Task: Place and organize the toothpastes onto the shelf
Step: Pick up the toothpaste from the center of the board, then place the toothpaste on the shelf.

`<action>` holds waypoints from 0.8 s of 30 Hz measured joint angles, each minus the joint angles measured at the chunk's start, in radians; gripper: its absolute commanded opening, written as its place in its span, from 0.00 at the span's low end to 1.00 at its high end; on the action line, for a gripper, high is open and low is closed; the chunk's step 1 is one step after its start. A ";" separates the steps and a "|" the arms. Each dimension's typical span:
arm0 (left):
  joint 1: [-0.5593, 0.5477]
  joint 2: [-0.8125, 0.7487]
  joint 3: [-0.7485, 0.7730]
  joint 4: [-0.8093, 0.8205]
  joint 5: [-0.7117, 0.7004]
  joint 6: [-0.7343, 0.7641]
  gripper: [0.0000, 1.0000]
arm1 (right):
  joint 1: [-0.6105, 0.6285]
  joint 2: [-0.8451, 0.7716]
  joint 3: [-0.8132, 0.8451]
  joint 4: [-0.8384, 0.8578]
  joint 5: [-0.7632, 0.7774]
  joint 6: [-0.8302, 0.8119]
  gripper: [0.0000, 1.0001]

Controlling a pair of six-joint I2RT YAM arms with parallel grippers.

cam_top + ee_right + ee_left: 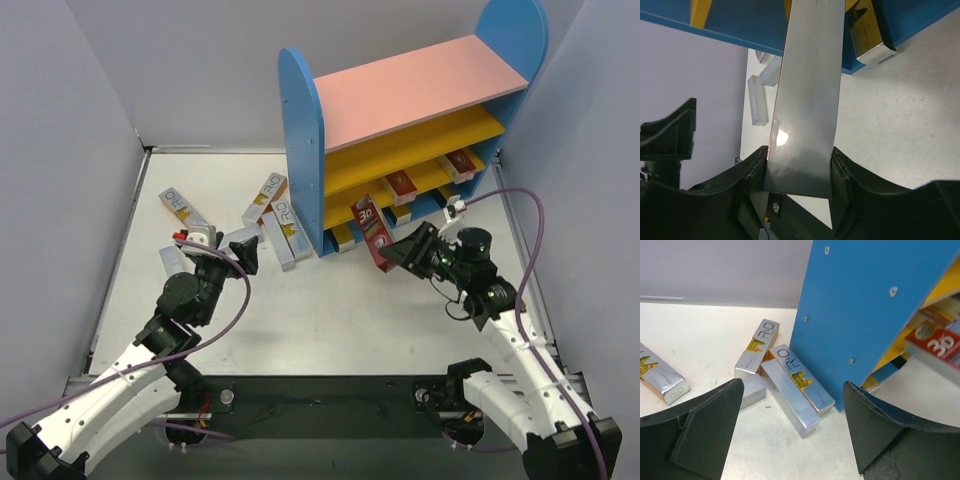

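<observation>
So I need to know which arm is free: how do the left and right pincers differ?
The left pincer is open and empty; the right pincer is shut on a red toothpaste box. The left pincer faces silver boxes lying beside the shelf; the right pincer is at the shelf's front. Both are black.

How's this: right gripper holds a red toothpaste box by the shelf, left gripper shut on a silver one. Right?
Wrong on the left gripper: the left wrist view shows it open and empty, the silver boxes lying on the table ahead. The right gripper does hold the red toothpaste box by the shelf.
</observation>
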 measured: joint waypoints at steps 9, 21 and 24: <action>0.005 -0.060 -0.107 -0.032 0.047 0.119 0.91 | -0.014 0.294 0.104 0.285 -0.106 0.162 0.01; 0.009 -0.061 -0.200 -0.020 0.058 0.193 0.92 | 0.077 0.617 0.141 0.609 -0.071 0.355 0.11; 0.011 -0.047 -0.200 -0.010 0.060 0.205 0.92 | 0.097 0.683 0.156 0.687 -0.049 0.393 0.19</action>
